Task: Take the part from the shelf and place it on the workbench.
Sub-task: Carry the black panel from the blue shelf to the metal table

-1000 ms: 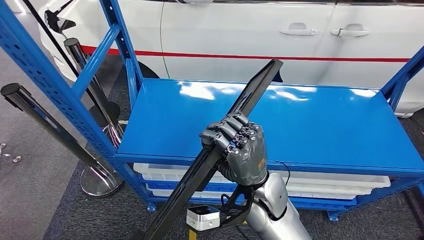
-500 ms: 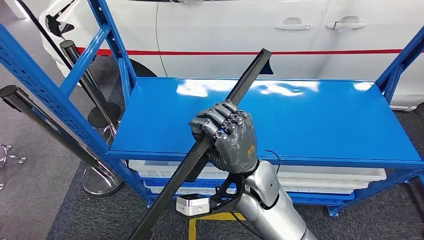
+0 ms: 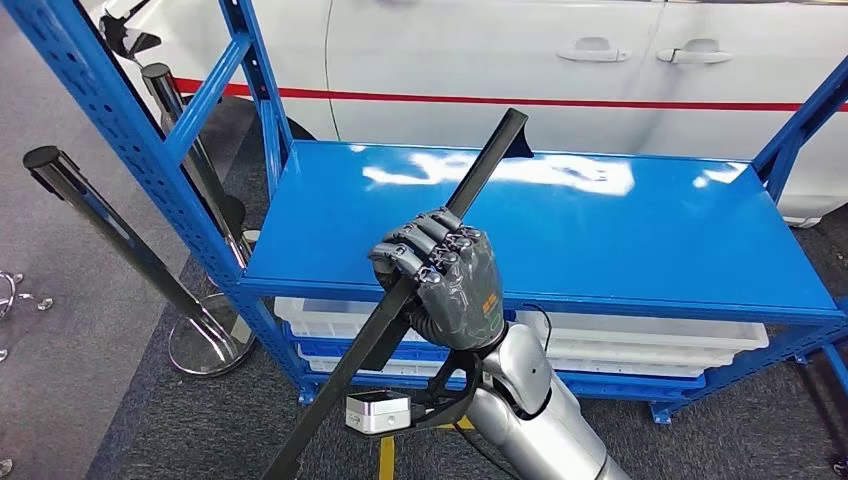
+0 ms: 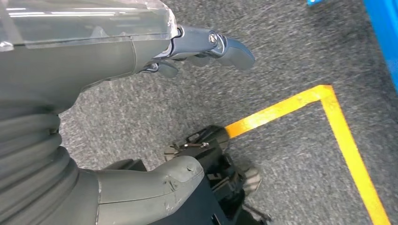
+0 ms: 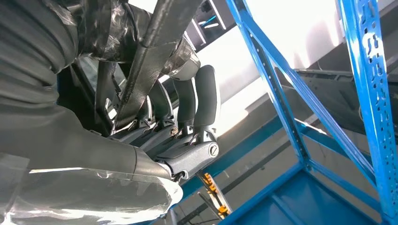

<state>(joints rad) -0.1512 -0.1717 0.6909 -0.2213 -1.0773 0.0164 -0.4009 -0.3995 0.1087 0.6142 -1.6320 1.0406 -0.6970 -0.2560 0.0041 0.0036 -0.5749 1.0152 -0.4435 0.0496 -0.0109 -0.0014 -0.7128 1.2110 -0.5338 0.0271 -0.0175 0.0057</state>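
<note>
A long black strip-shaped part (image 3: 470, 190) slants from low at the left up to the middle of the picture, above the blue shelf (image 3: 620, 240). My right hand (image 3: 445, 285) grips it near its middle, fingers wrapped around it, in front of the shelf's near edge. In the right wrist view the same black part (image 5: 155, 51) runs through my right hand (image 5: 173, 136), whose fingers curl around it. My left hand (image 4: 187, 51) hangs over the grey floor with its fingers apart and nothing in it.
A white car (image 3: 560, 70) with a red stripe stands behind the shelf. Blue shelf uprights (image 3: 140, 150) rise at the left and right. Chrome barrier posts (image 3: 190, 300) stand left of the shelf. White trays (image 3: 640, 345) lie on the lower level. Yellow floor tape (image 4: 347, 140) marks the grey carpet.
The whole view has shifted slightly, so the camera moved. My right hand with the black part sits a little lower and further left in the picture, still gripping it.
</note>
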